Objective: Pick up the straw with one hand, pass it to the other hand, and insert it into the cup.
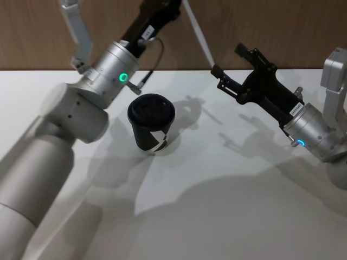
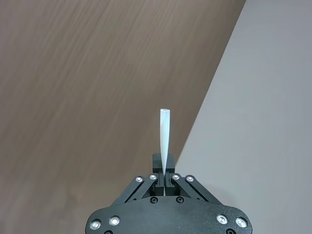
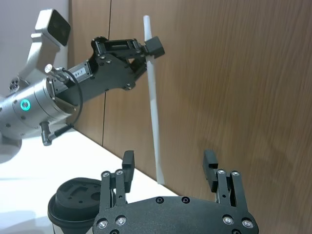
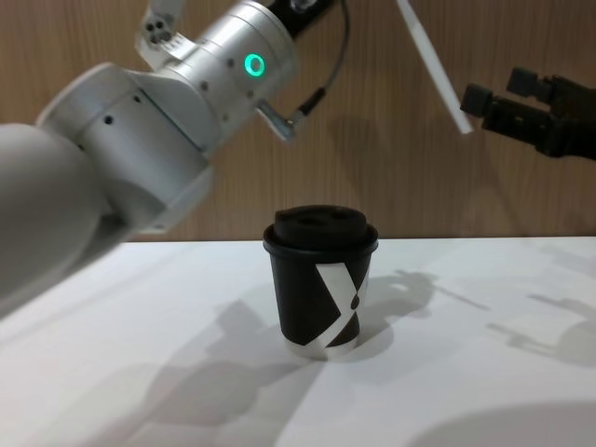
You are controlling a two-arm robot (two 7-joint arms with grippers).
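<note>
Head: left gripper holds straw high and tilted. Right gripper is beside its lower end, fingers spread. Cup sits below, lid on.
Left wrist: fingers pinch straw.
Right wrist: straw hangs ahead of the spread fingers, apart from them.
Chest: straw tip is above and right of cup.
Likely insertion: get straw upright, tip over lid hole, lower slowly.

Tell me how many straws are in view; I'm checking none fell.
1. The white straw is clamped in the left gripper, raised above the table beyond the lidded cup, its lower end near the open right gripper.
</note>
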